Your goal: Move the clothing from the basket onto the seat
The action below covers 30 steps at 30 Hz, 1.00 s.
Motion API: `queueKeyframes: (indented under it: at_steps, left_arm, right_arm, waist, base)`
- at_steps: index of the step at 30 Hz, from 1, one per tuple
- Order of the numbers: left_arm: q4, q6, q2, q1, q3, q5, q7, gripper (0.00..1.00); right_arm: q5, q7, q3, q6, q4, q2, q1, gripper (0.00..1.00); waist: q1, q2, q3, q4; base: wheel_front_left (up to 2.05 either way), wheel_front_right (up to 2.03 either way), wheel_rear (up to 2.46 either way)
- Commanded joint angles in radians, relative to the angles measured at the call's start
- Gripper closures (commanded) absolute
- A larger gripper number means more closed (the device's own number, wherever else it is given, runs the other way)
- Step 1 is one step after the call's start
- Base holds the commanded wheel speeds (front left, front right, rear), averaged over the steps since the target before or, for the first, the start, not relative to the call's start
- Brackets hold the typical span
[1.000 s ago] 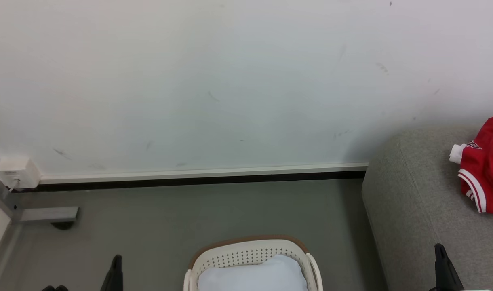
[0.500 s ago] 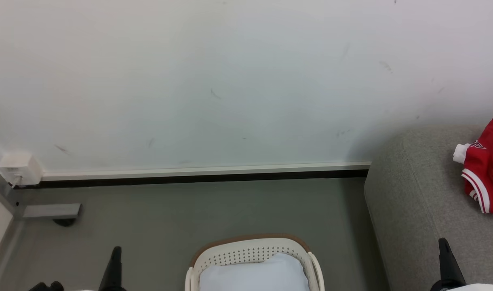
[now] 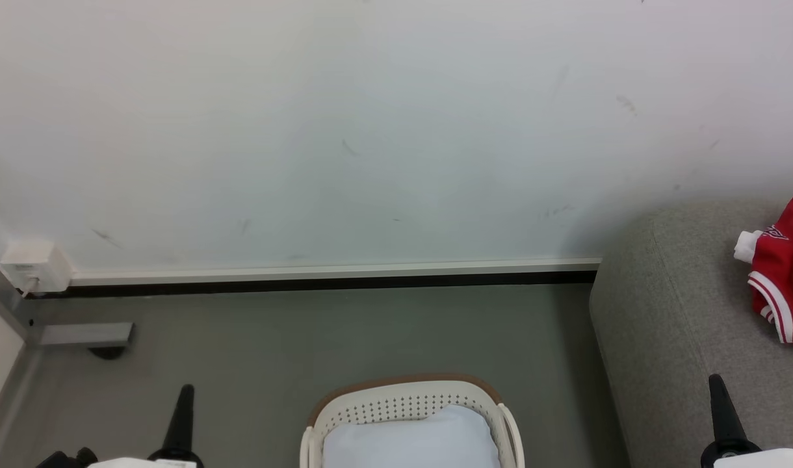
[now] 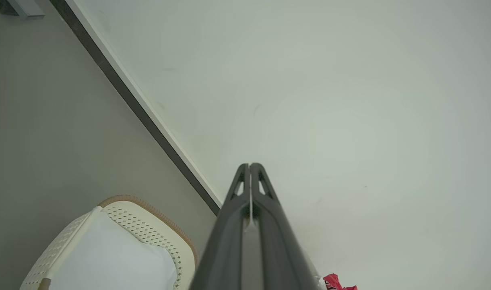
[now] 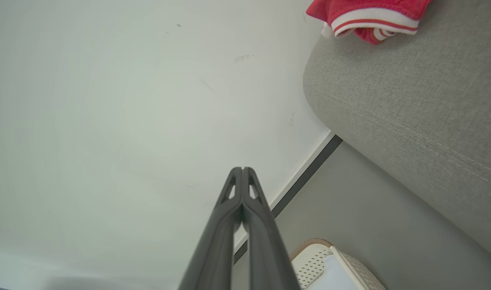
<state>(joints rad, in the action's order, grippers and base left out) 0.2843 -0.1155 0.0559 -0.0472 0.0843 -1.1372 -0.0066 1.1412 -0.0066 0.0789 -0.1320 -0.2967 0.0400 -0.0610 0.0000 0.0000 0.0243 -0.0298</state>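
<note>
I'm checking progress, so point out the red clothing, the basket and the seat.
clothing (image 3: 790,260): head view, on its red fabric.
basket (image 3: 396,409): head view, on its perforated far wall.
seat (image 3: 682,305): head view, on its grey upholstered top.

Partly beyond the head view's edge: clothing (image 3: 786,279), basket (image 3: 396,409).

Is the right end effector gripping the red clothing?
No, the right end effector is shut on nothing, while the clothing lies on the seat.
</note>
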Motion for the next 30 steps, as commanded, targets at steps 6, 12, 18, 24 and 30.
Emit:
queueKeyframes:
  at_steps: [6, 12, 18, 24, 30]
  left_arm:
    - [-0.015, -0.007, 0.003, -0.026, 0.008, -0.077, 0.022, 1.0]
    - [-0.019, -0.009, 0.002, -0.033, 0.012, -0.134, 0.036, 1.0]
    - [-0.022, -0.01, 0.001, -0.039, 0.015, -0.19, 0.05, 1.0]
    - [-0.025, -0.011, 0.0, -0.044, 0.019, -0.244, 0.063, 1.0]
    - [-0.027, -0.013, -0.001, -0.049, 0.022, -0.291, 0.077, 1.0]
  right_arm:
    - [0.081, 0.02, 0.01, 0.001, 0.017, 0.012, -0.029, 1.0]
    - [0.137, 0.035, 0.014, 0.002, 0.023, 0.012, -0.03, 1.0]
    - [0.189, 0.049, 0.017, 0.002, 0.028, 0.013, -0.035, 1.0]
    - [0.24, 0.062, 0.021, 0.002, 0.032, 0.013, -0.041, 1.0]
    - [0.29, 0.076, 0.024, 0.002, 0.036, 0.014, -0.044, 1.0]
  waist:
    - [0.0, 0.0, -0.003, 0.003]
    - [0.0, 0.0, -0.006, 0.007]
    - [0.0, 0.0, -0.009, 0.01]
    - [0.0, 0.0, -0.011, 0.013]
    - [0.0, 0.0, -0.014, 0.016]
  base:
    - [0.0, 0.0, 0.0]
    - [0.0, 0.0, 0.0]
    - [0.0, 0.0, 0.0]
    - [0.0, 0.0, 0.0]
    - [0.0, 0.0, 0.0]
